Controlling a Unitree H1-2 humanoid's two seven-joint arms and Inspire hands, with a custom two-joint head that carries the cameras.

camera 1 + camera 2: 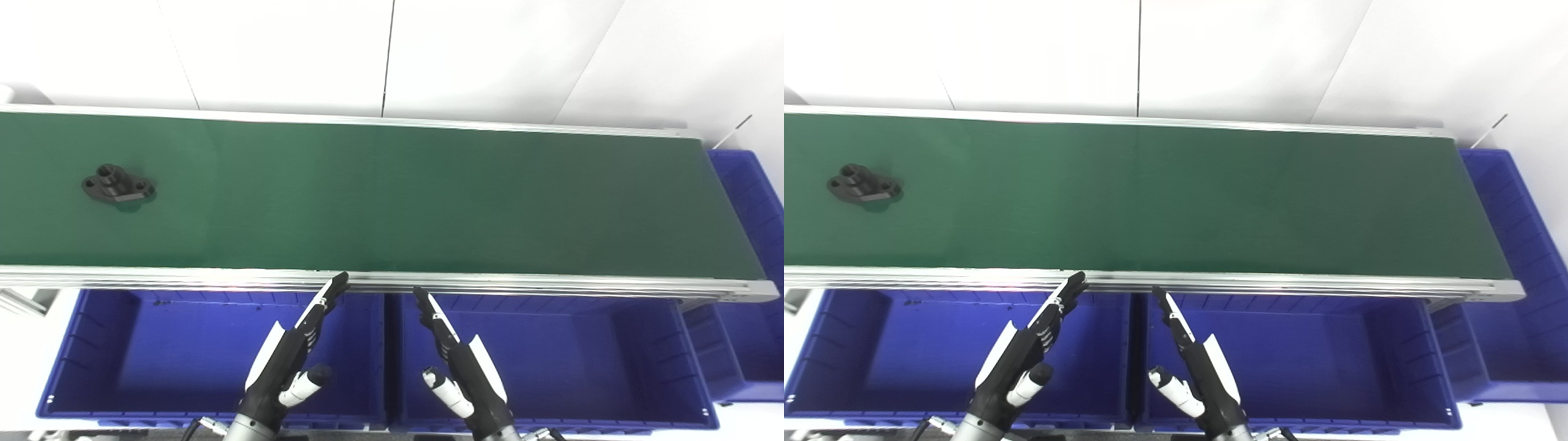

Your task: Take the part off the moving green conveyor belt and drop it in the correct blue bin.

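Note:
A black part [117, 185] with a round boss and two flange ears lies on the green conveyor belt [392, 196] at its far left; it also shows in the right eye view [864, 184]. My left hand [293, 355] is open and empty, fingers straight, above the left blue bin [122, 367], fingertips near the belt's front rail. My right hand [456, 361] is open and empty above the middle blue bin [582, 367]. Both hands are far to the right of the part.
A third blue bin [750, 257] stands at the belt's right end. An aluminium rail [392, 282] runs along the belt's front edge. A white wall stands behind the belt.

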